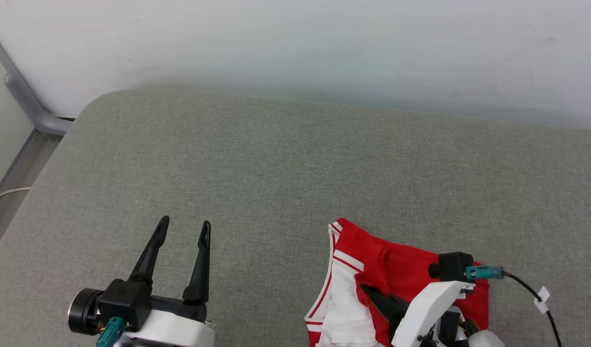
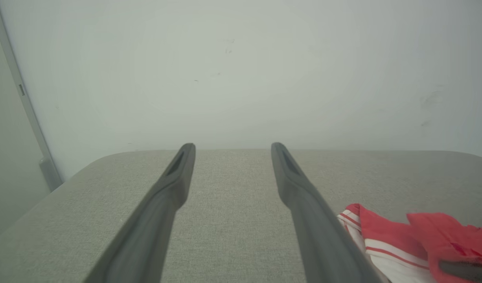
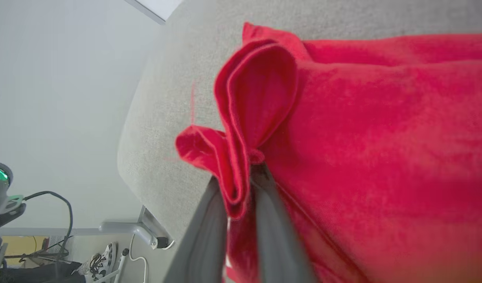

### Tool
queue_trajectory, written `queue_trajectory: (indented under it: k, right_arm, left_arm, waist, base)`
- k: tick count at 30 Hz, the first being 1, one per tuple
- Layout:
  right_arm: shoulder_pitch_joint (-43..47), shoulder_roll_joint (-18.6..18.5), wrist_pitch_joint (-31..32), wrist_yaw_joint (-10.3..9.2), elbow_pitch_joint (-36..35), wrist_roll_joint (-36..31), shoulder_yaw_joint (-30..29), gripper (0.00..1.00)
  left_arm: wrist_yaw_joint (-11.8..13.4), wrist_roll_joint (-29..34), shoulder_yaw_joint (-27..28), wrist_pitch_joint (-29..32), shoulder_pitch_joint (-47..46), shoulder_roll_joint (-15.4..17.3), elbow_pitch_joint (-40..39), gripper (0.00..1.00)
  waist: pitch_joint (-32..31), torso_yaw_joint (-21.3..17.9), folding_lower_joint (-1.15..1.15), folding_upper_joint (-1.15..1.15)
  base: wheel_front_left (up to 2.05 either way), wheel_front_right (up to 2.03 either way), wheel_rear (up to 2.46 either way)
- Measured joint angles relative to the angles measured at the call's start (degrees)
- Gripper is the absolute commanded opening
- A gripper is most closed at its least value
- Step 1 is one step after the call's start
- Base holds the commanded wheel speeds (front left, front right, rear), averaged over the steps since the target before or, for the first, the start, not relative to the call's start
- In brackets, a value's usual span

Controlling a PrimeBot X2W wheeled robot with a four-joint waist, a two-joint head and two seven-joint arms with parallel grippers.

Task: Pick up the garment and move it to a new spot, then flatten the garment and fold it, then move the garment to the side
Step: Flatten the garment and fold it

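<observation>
Now the crumpled red jersey garment (image 1: 396, 267), with a white panel and red-striped trim, lies on the right part of the grey woven-fabric pad (image 1: 276, 159), below a pale wall (image 1: 295, 43). The right gripper (image 3: 239, 177) has its two dark fingers pinched on a raised fold of the red cloth. Well apart to the left, the left gripper (image 1: 185, 222) hovers over bare pad, fingers spread wide and holding nothing.

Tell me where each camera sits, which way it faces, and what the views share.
Head view: on the head, facing down at the grey table; left gripper open, right gripper low right.
Left wrist view: along its own fingers, across the table to the wall.
Right wrist view: along its own fingers, pinching the red shirt.
Shared: all three show the shirt.
</observation>
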Motion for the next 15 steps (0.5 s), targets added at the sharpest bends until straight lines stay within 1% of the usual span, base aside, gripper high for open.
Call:
queue_trajectory:
  k: [4,10,13,15]
  right_arm:
    - [-1.90,0.00,-0.73,0.00,2.15,1.29,3.41,1.00]
    - [-2.18,0.03,0.27,0.00,-0.71,6.12,8.89,1.00]
    - [-2.41,0.05,0.37,0.00,-2.33,7.44,9.53,1.00]
    - [-3.31,0.07,0.29,0.00,-3.12,6.75,8.84,1.00]
  left_arm:
    - [0.00,0.00,0.05,0.00,-0.05,-0.05,0.33,1.00]
    - [0.00,0.02,0.24,0.00,0.24,-0.13,0.80,1.00]
    - [0.00,0.08,0.15,0.00,0.35,-0.21,0.85,1.00]
    - [0.00,0.08,-0.01,0.00,0.39,-0.26,0.78,1.00]
  waist:
    - [0.00,0.10,0.00,0.00]
    - [-0.84,-0.36,0.00,0.00]
    - [-1.35,-0.82,0.00,0.00]
    - [-1.60,-1.19,0.00,0.00]
  base:
    - [0.00,0.00,0.00]
    - [0.00,0.00,0.00]
    - [0.00,0.00,0.00]
    - [0.00,0.00,0.00]
